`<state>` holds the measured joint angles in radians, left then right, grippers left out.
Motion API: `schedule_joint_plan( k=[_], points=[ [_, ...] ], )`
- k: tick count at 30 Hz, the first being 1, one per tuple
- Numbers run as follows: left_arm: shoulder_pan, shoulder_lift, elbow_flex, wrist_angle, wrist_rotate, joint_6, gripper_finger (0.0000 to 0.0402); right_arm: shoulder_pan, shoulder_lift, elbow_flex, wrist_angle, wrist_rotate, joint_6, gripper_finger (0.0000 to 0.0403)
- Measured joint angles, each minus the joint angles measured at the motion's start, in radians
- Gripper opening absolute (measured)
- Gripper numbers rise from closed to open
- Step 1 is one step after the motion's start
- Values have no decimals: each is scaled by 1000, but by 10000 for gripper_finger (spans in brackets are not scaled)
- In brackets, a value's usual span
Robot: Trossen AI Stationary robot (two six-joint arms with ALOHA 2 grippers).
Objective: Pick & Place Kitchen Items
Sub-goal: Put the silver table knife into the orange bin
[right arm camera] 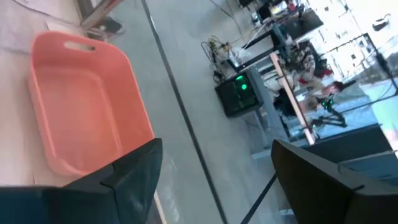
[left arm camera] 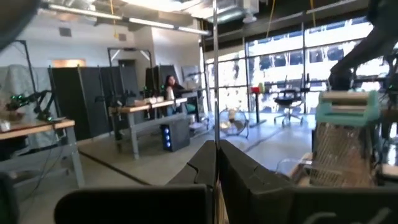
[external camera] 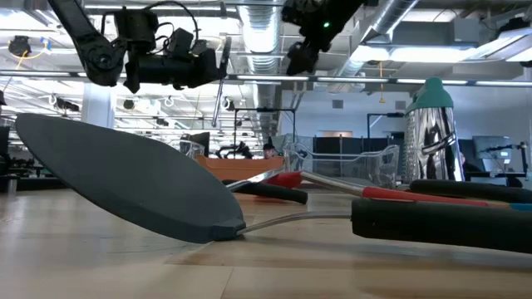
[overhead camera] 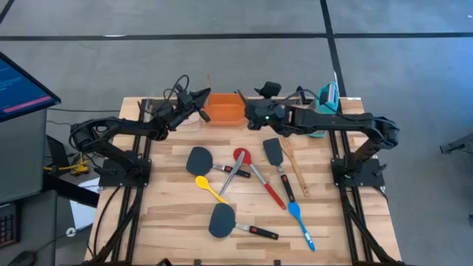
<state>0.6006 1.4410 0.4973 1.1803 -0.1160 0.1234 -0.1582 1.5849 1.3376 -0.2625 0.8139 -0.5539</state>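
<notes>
High view shows the smooth orange bin between the closed left gripper and open, empty right gripper; low view partly hides it behind 1 matte black spatula.

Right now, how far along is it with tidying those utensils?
Barely started: the orange bin looks empty. The left gripper is shut on a thin utensil, hard to identify; the right gripper is open and empty beside the bin. Spatulas, spoons and tongs are on the table.

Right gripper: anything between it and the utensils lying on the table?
Nothing visible. The right gripper, open and empty, hangs beside the orange bin at the table's far edge. The red spoon and the black spatula lie in the open on the boards nearer the front, with no object between.
</notes>
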Motion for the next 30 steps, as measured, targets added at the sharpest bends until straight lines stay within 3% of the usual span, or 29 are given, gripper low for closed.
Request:
schedule_joint_plan(
  k=[7, 12, 16, 24, 30],
  points=[
    [23, 0, 73, -160, 77, 4, 0, 62, -124, 0, -221, -8, 103, 226],
    [23, 0, 169, -358, 80, 67, 0, 101, -209, 0, -447, -101, 275, 114],
    [23, 0, 185, -426, 80, 83, 0, 136, -254, 0, -608, -208, 401, 19],
    [29, 65, 185, -483, 60, 84, 0, 230, -294, 0, -665, -214, 485, 33],
    [29, 220, 184, -431, 14, 82, 0, 272, -290, 0, -662, -212, 485, 6]
  ],
)
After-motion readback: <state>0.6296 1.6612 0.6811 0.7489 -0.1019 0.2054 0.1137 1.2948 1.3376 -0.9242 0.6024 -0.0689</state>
